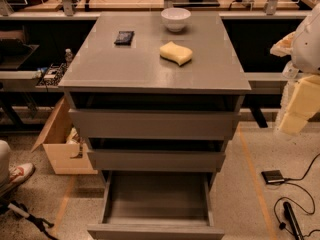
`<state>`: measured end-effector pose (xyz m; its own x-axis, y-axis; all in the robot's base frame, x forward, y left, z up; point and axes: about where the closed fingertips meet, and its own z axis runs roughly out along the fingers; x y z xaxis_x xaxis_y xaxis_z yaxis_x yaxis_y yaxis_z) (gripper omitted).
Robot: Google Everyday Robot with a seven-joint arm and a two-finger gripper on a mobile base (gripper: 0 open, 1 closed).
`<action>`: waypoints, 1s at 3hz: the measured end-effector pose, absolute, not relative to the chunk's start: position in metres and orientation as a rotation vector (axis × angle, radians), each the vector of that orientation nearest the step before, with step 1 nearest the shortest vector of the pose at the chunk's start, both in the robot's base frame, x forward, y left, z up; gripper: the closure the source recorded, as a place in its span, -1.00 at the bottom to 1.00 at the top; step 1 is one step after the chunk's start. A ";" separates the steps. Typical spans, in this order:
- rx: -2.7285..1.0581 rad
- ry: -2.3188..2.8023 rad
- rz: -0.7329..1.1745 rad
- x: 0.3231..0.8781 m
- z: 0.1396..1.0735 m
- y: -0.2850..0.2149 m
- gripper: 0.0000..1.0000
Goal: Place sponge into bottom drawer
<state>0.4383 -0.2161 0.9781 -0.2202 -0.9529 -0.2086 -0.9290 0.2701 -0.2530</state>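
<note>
Cabinet top holds sponge; claw far right.

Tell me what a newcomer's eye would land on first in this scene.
The pale yellow sponge stands out on the grey cabinet top, with a white bowl behind it and a small black item further left in the view. Below, the bottom drawer is open, with nothing in it. The gripper hangs at the right edge of the view, apart from the cabinet.
</note>
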 end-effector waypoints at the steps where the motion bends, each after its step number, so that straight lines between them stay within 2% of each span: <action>1: -1.721 2.226 -0.105 0.438 0.978 -0.216 -1.00; 2: -1.690 2.207 -0.042 0.460 0.971 -0.200 -1.00; 3: -1.599 2.139 0.144 0.532 0.957 -0.143 -1.00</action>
